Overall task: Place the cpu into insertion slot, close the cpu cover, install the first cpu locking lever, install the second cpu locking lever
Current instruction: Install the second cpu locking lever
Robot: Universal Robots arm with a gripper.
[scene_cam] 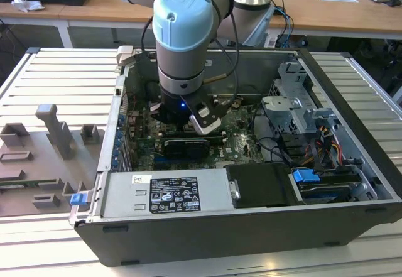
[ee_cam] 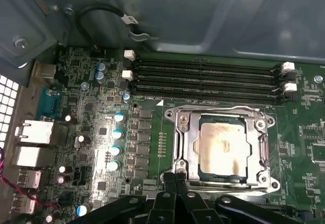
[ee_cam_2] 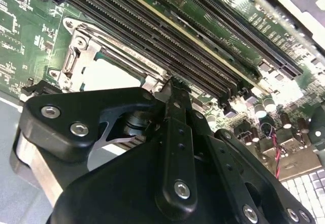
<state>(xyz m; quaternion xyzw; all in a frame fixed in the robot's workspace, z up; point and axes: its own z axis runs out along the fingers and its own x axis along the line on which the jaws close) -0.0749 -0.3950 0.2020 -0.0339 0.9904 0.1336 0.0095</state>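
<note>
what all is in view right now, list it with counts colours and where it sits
cpu: one, pale silvery-beige, seated in the insertion slot
insertion slot: one, dark centre, on the green board
cpu cover: one, silver frame, lying down around the cpu
memory slots: about eight, black, on both sides of the socket
computer case: one, dark grey, lying open on the slatted table
fixture tray: one, grey, at the exterior view's left
gripper: one, black, at the cover's edge, fingertips together
</note>
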